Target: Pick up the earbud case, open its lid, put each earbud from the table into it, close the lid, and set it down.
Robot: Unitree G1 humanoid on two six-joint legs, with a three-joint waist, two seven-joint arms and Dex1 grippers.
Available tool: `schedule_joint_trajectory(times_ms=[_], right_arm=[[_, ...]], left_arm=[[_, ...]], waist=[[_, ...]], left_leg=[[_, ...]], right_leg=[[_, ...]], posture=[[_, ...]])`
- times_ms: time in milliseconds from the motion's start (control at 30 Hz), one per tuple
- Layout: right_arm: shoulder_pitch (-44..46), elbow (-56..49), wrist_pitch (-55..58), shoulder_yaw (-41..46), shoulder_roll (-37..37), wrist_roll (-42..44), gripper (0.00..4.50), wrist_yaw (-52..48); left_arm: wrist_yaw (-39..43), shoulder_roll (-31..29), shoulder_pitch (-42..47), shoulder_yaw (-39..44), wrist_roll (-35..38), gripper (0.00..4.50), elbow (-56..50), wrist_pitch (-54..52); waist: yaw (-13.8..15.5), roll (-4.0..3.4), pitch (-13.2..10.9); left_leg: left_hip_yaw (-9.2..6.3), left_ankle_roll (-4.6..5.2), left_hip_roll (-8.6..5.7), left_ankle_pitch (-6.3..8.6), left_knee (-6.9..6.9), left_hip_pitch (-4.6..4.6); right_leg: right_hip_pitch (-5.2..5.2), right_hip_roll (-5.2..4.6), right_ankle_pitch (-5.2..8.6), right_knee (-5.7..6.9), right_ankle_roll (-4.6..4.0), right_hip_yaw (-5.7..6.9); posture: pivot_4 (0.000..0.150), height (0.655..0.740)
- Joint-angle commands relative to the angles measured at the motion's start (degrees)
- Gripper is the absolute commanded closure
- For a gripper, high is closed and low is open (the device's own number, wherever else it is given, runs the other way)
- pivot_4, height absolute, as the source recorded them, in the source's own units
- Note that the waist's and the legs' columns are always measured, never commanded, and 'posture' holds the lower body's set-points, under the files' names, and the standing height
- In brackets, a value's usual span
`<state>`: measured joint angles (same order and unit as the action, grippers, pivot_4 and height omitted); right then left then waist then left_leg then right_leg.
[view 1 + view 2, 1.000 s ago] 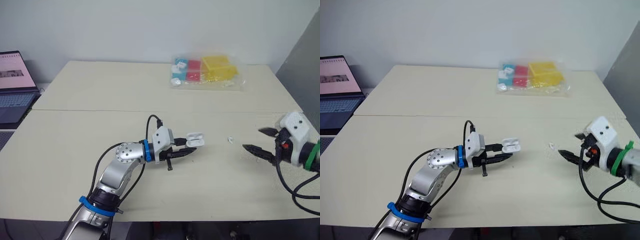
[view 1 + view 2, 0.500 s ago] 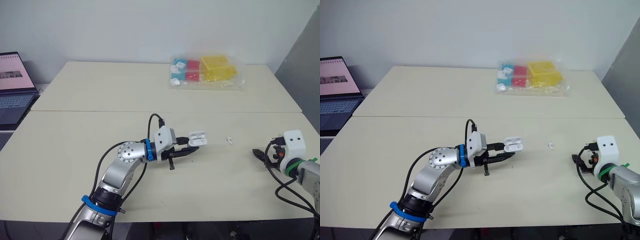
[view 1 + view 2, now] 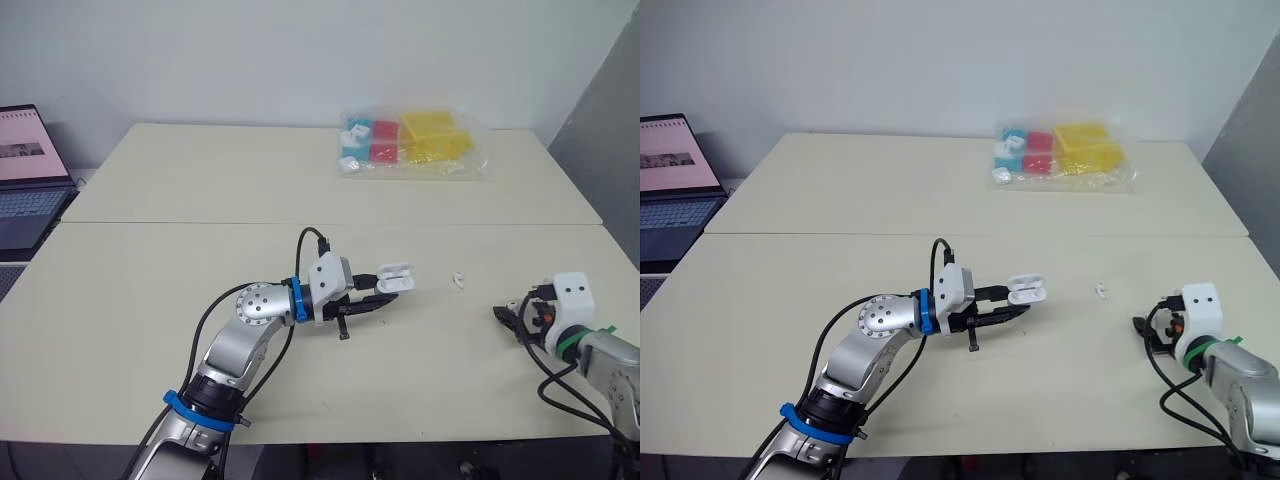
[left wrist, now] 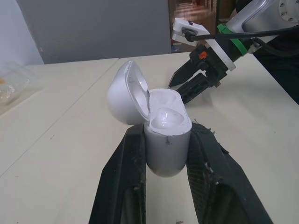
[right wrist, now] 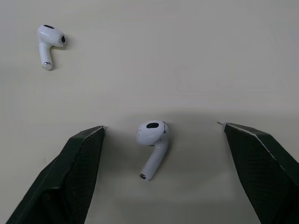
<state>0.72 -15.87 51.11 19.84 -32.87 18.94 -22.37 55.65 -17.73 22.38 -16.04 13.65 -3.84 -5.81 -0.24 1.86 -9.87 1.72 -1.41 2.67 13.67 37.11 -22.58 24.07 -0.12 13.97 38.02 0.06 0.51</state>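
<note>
Okay, your left gripper [image 3: 372, 301] is clamped on the open-lidded earbud case [image 3: 394, 277] at frame centre, while your right gripper [image 3: 506, 316], lower right, is spread wide around an earbud [image 5: 152, 140] on the table [image 3: 180, 250], so this looks like the first pickup: close on it next.

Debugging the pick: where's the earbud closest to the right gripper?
Right wrist view: earbud lies on the table between the right gripper's open fingers, untouched; the other earbud lies beyond.

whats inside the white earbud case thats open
The white plastic earbud case, lid open in the left hand, shows only its white moulded insert; no earbud sits in it. Both white earbuds lie on the table. Well bottoms are hidden.
</note>
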Motion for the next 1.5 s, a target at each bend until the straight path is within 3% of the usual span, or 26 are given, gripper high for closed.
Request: schedule_joint_trajectory(times_ms=[33, 100, 167, 467, 600, 733, 900, 1033, 1267, 1500], right_arm=[[-0.03, 0.06, -1.63, -1.29, 0.74, -0.88, 0.27, 0.84], [-0.18, -0.12, -1.28, -1.52, 1.16, -0.76, 0.27, 1.21], [-0.67, -0.82, -0.20, -1.95, 1.44, -0.46, 0.82, 1.27], [-1.81, -4.10, 4.44, 0.60, 2.26, 1.92, 4.07, 1.99], [-2.30, -6.24, 5.93, 1.28, -0.73, 3.51, 4.08, -0.83], [-2.86, -8.00, 0.48, -3.49, -10.60, 3.95, 4.08, -11.97], [-2.68, -6.55, -13.38, -11.85, -24.41, -0.40, 4.08, -27.60], [-0.80, 0.15, -31.14, -22.16, -35.51, -9.09, 4.08, -42.25], [11.38, 14.94, -45.52, -32.77, -37.69, -19.31, 4.08, -53.17], [15.25, 17.90, -44.66, -34.13, -34.47, -20.42, 4.08, -55.67]], left_arm=[[-0.25, 0.45, 1.13, -0.34, -0.11, 3.71, -0.85, 0.63], [-0.24, 0.41, 1.10, -0.33, -0.15, 3.71, -0.91, 0.57], [-0.13, 0.26, 1.00, -0.33, -0.23, 3.71, -0.96, 0.58], [-0.17, -0.25, 0.37, -0.26, -0.22, 3.71, -1.84, 0.26], [-0.25, -0.76, 0.17, -0.01, -0.30, 3.71, -1.91, 0.08], [-0.50, -1.72, -0.28, 0.33, -0.27, 3.71, -2.41, -0.33], [-0.47, -3.15, -1.42, 0.66, 0.06, 3.71, -3.98, -0.70], [-1.30, -3.85, -2.74, 0.95, 0.17, 3.71, -5.70, -1.96], [-2.22, -4.84, -4.93, 0.69, 0.15, 3.71, -8.86, -3.31], [-2.81, -5.48, -5.53, 0.90, 0.26, 3.71, -10.19, -4.21]], waist=[[-0.04, 0.00, 0.00], [-0.06, 0.00, 0.00], [-0.07, 0.00, 0.01], [0.10, 0.00, 0.01], [0.16, 0.00, 0.01], [0.12, 0.00, 0.00], [-0.10, 0.00, -0.03], [-0.04, -0.01, -0.06], [-0.14, 0.06, -0.10], [0.16, 0.09, -0.09]], left_leg=[[0.00, 0.00, 0.01, 0.00, 0.00, 0.00], [0.00, 0.00, 0.01, 0.00, 0.00, 0.02], [0.00, 0.00, 0.01, 0.00, 0.00, 0.03], [-0.02, 0.00, 0.00, 0.00, 0.01, -0.01], [-0.03, 0.00, 0.00, 0.00, -0.02, -0.04], [0.01, 0.00, -0.02, 0.00, -0.02, -0.05], [-0.04, 0.01, 0.02, 0.00, -0.05, 0.01], [-0.03, 0.00, 0.02, 0.00, -0.06, 0.01], [0.08, 0.00, -0.02, 0.00, -0.04, 0.03], [0.06, 0.00, 0.00, 0.00, -0.01, 0.05]], right_leg=[[0.00, 0.01, 0.00, 0.00, 0.00, 0.00], [-0.01, 0.02, 0.00, 0.01, 0.00, 0.00], [-0.02, 0.02, 0.00, 0.01, 0.00, -0.01], [-0.03, 0.00, 0.00, -0.04, 0.00, 0.02], [-0.02, 0.00, 0.01, -0.07, 0.00, 0.04], [0.01, -0.02, 0.00, -0.08, 0.00, 0.01], [0.00, 0.03, 0.01, -0.08, -0.01, 0.06], [0.01, 0.04, 0.03, -0.11, -0.03, 0.07], [0.00, -0.03, 0.02, -0.15, -0.01, 0.05], [-0.03, -0.04, 0.01, -0.14, -0.01, 0.03]], posture=[[0.150, 0.7400], [0.150, 0.7400], [0.150, 0.7400], [0.150, 0.7400], [0.150, 0.7400], [0.150, 0.7400], [0.150, 0.7400], [0.150, 0.7400], [0.150, 0.7400], [0.150, 0.7400]])
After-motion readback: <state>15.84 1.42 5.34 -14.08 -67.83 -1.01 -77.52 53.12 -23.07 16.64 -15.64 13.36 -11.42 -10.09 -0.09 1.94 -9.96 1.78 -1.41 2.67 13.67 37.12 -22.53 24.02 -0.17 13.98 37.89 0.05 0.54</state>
